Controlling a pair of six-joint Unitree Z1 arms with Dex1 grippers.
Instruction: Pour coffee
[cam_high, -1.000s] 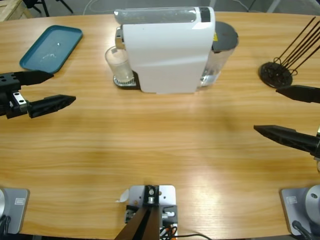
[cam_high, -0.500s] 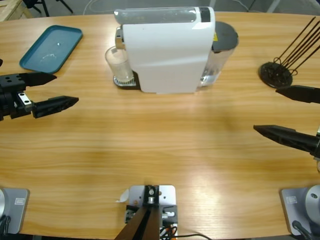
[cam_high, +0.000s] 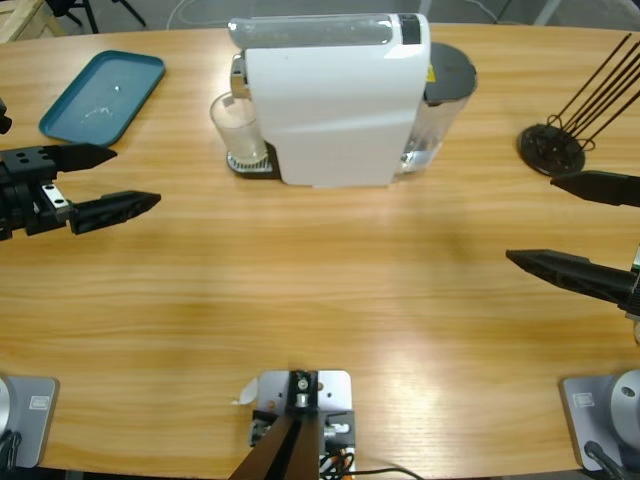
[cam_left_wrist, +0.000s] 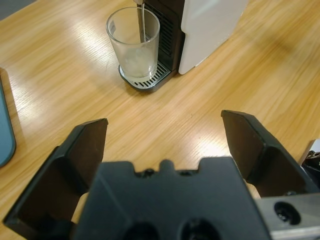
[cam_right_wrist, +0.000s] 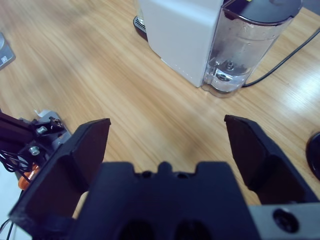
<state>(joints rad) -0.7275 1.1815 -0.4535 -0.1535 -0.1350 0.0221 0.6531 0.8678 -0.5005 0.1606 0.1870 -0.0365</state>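
Note:
A white coffee machine stands at the back middle of the table, with a clear water tank at its right end. A clear glass sits on the machine's drip tray, and a thin stream runs into the glass in the left wrist view. My left gripper is open at the left edge, its jaws pointing toward the glass from a distance. My right gripper is open at the right edge, with nothing between its jaws.
A teal tray lies at the back left. A black stand with thin rods sits at the back right. A black cable runs from behind the machine. Bare wood fills the middle and front of the table.
My left gripper has edged slightly to the right toward the glass. The right gripper has stayed in place.

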